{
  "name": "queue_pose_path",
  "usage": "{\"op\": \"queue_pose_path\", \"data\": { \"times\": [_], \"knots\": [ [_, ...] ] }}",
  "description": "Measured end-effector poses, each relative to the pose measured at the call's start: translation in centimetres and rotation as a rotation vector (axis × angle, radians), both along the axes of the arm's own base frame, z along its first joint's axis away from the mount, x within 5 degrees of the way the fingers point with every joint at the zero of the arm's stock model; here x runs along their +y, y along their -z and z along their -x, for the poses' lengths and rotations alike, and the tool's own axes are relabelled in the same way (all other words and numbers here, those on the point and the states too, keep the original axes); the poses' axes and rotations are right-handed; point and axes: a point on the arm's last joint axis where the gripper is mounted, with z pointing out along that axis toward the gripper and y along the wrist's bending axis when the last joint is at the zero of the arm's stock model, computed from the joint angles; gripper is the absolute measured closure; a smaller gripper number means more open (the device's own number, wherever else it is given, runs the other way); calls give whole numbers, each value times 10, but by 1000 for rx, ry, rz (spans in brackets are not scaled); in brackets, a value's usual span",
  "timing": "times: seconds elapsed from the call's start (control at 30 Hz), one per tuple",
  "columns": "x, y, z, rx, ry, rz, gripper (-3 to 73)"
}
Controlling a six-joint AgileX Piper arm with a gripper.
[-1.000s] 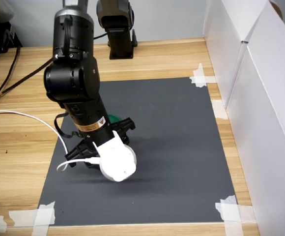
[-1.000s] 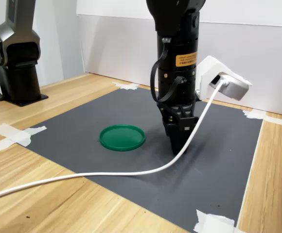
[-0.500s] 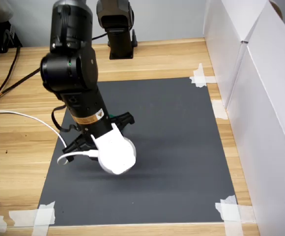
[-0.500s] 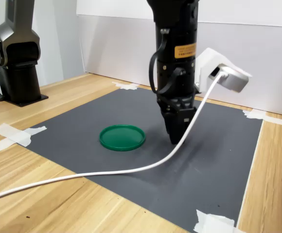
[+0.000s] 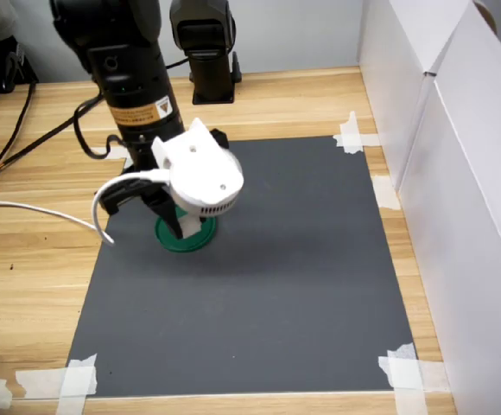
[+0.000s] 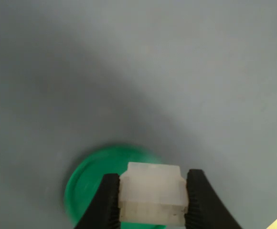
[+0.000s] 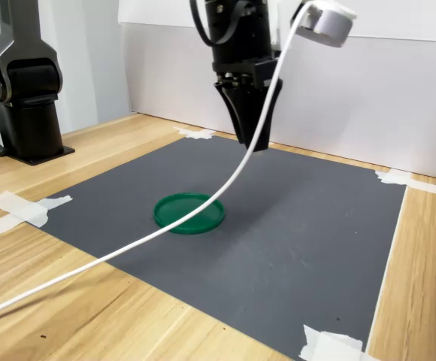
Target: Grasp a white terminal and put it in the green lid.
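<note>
— So, from the second exterior view's left: what's there?
— A black robot base on the wooden table, then the green lid flat on the dark mat, a white cable sweeping over it.
— And the gripper?
— Hanging well above the lid, clear of the mat.
— Holding anything?
— Yes; in the wrist view its fingers pinch the white terminal from both sides, with the lid below it.
</note>
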Motion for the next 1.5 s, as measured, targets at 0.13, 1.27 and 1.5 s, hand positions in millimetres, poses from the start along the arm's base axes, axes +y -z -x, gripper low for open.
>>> {"op": "queue_pose_path", "data": {
  "times": [0.13,1.27,1.5],
  "knots": [
    [0,11,18,26,-12,7,387],
    [-18,76,36,95,7,114,356],
    [-18,78,35,98,4,114,233]
  ]
}}
